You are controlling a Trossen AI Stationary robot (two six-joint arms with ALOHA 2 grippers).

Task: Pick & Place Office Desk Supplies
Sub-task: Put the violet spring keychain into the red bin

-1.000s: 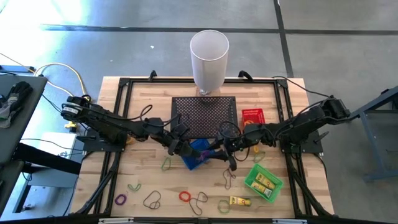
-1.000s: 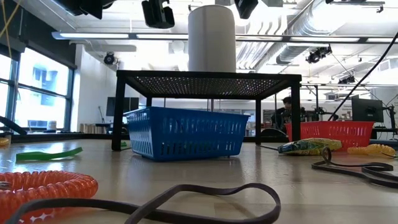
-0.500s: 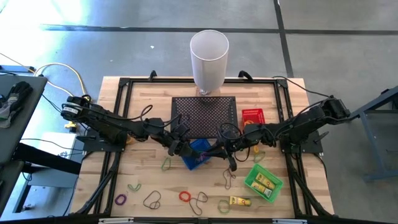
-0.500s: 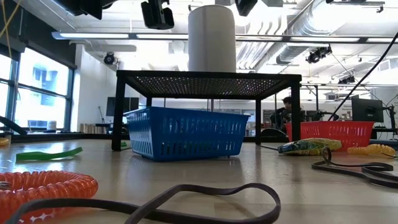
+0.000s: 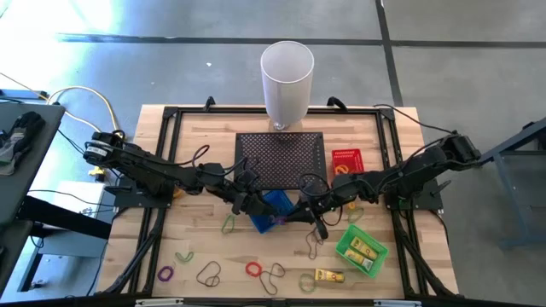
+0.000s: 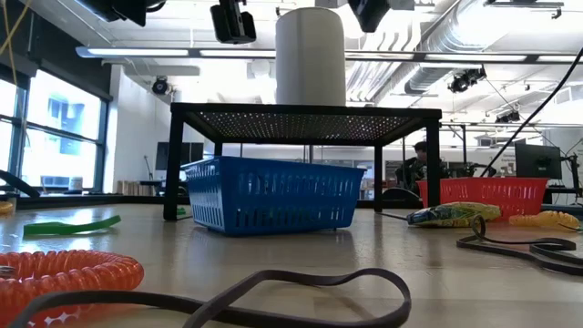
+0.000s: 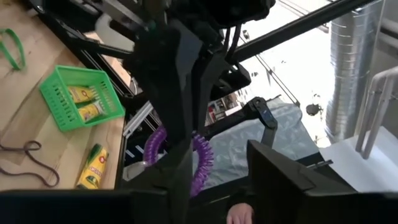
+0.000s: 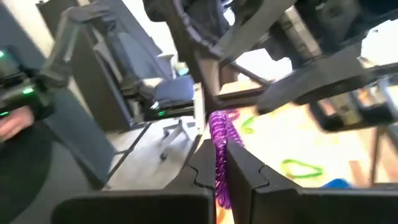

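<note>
Purple coil pinched in the shut right gripper above the blue basket, left gripper alongside, its fingers' state unclear; low view: mesh stand behind basket; left wrist: coil by green bin.

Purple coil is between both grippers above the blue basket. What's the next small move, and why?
Probably draw the left gripper back clear. The right gripper has its fingers shut on the purple coil, while the left one looks open around it, both meeting over the blue basket. The handover seems done, so the right arm can carry it off.
</note>
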